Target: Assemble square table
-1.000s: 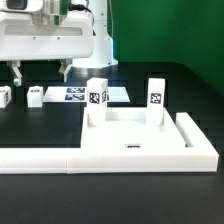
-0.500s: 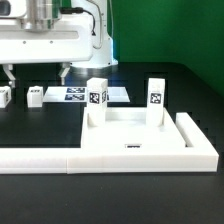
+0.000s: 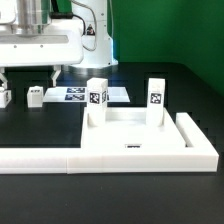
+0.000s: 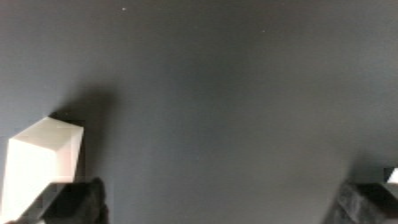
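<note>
The white square tabletop (image 3: 130,128) lies in the corner of the barrier, with two tagged white legs standing upright at its far corners (image 3: 97,97) (image 3: 156,97). Two loose white legs lie on the dark table at the exterior view's left (image 3: 35,96) (image 3: 6,96). My gripper (image 3: 28,78) hangs open and empty just above them. In the wrist view my gripper (image 4: 222,205) is open over bare table. One white leg (image 4: 45,155) lies beside one dark finger (image 4: 80,200). A white sliver (image 4: 391,178) shows by the other finger.
The long white L-shaped barrier (image 3: 60,158) runs along the front and up the exterior view's right side. The marker board (image 3: 75,95) lies flat behind the tabletop. The arm's white base stands at the back.
My gripper has moved toward the exterior view's left and slightly down, still open. The tabletop and legs have not moved.
</note>
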`<act>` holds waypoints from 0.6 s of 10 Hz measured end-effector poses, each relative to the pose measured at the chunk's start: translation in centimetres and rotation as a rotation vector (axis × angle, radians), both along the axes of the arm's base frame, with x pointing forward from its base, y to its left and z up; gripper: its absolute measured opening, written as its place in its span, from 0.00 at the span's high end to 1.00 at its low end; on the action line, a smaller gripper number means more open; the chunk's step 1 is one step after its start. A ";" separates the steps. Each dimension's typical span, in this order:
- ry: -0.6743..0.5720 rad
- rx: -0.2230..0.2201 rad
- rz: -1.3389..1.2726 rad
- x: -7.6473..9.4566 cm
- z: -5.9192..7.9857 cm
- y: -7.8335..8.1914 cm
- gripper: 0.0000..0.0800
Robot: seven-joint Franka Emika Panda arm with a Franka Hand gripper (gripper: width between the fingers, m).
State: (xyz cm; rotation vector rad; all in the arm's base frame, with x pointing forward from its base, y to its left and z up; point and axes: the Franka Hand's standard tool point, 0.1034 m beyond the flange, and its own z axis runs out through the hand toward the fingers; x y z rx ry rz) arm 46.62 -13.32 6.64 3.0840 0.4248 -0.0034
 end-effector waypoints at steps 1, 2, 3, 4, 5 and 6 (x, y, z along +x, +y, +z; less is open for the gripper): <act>0.001 0.000 0.001 0.0 0.0 0.0 0.19; 0.004 0.002 -0.018 -0.1 0.0 0.1 0.19; 0.029 0.007 -0.082 -0.7 0.0 0.4 0.19; 0.042 0.009 -0.094 -1.5 -0.3 0.4 0.19; 0.055 0.011 -0.106 -2.4 -0.6 0.3 0.19; 0.061 0.011 -0.103 -3.0 -0.9 0.1 0.19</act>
